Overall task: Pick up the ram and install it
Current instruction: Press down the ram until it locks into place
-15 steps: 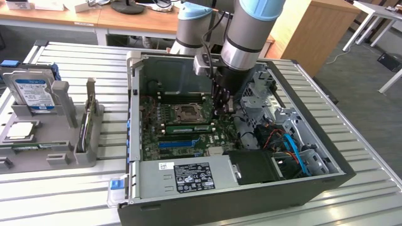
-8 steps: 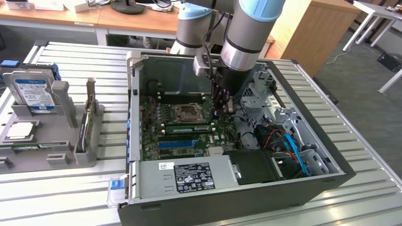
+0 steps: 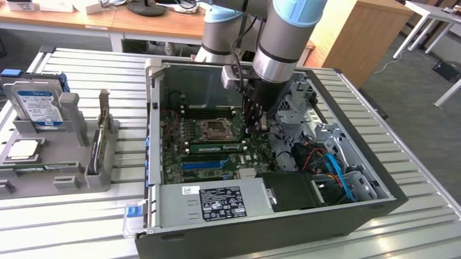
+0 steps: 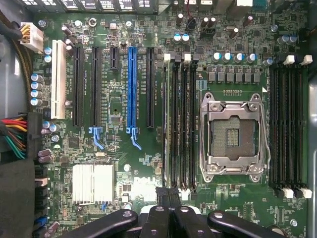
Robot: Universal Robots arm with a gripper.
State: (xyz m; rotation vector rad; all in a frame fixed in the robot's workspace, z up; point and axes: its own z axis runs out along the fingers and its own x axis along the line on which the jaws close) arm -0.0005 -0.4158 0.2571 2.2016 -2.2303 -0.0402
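Wrist view: the gripper (image 4: 168,197), fingers pinched shut on nothing I can make out, sits at the end of the memory slots (image 4: 185,124).
The ram (image 4: 169,124) looks to be standing in the slot farthest from the CPU socket (image 4: 233,131), toward the blue expansion slot (image 4: 132,87). In the exterior view it lies green near the fingertips. My worry is that a push on one end alone could tilt the stick and leave a latch unclicked, or flex the board. Above the board there is free room, but the drive cage (image 3: 303,105) and loose cables (image 3: 327,162) crowd the arm on the exterior view's right.
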